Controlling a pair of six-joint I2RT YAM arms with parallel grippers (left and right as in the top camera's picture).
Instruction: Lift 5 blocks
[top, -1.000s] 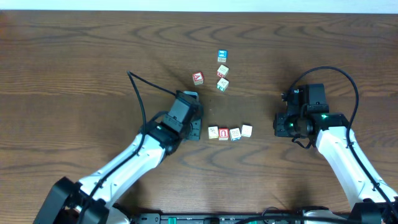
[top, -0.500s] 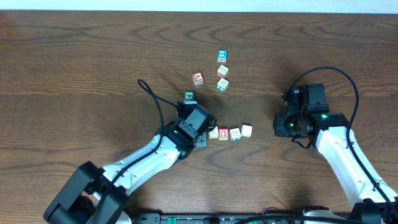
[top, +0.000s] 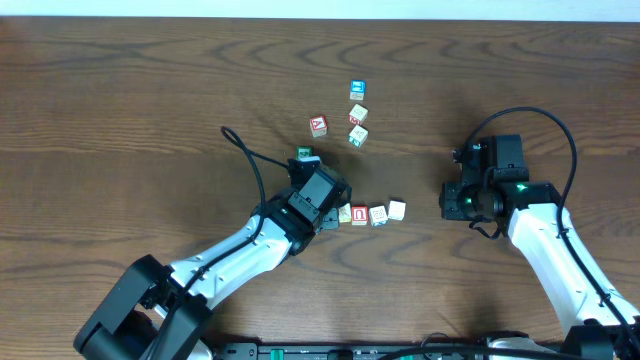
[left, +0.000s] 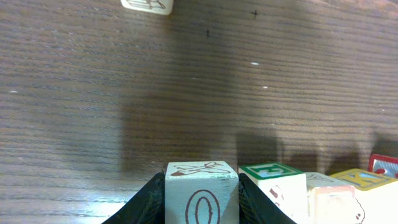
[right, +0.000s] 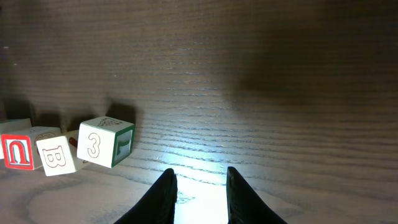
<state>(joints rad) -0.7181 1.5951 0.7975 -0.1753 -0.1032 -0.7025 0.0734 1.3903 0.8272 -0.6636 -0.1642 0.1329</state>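
**Operator:** Left side?

**Inspector:** Your left tool (left: 202, 184) is clamped on a cream block marked O (left: 202, 200), one finger against each side face. That block stands at the left end of the row of four other blocks (top: 378, 215) on the desk (top: 120, 100). It appears to touch its green-topped neighbour (left: 272, 172), but the wrist view is too tight to confirm contact.

**Operator:** And the right?

**Inspector:** Your right tool (right: 199, 186) sits well apart from the row, fingers slightly parted, nothing between them. The green-faced cube (top: 303, 155) lies just beyond your left tool, outside the row.
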